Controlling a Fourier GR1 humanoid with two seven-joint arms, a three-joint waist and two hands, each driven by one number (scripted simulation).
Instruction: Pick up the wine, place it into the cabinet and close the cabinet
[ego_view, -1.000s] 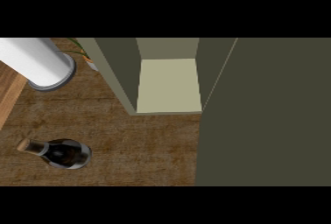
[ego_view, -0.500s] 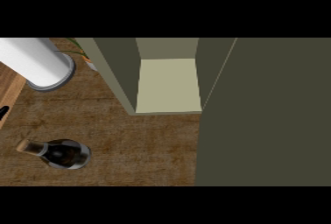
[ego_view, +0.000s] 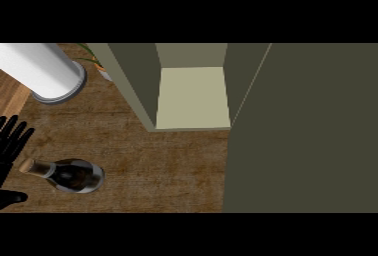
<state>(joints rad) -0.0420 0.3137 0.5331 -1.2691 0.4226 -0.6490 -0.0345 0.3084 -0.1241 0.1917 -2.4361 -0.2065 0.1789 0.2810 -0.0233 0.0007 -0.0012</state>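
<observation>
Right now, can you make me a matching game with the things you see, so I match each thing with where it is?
Things:
1. wine bottle
2. white cylinder
3. left hand
4. cabinet

Places:
A. top left corner of the view
B. open, in the upper middle, pale shelf showing
C. at the left edge, fingers straight
D. on the wooden counter, lower left, cork pointing left

Pairs: 1-D, 2-A, 3-C, 4-B
</observation>
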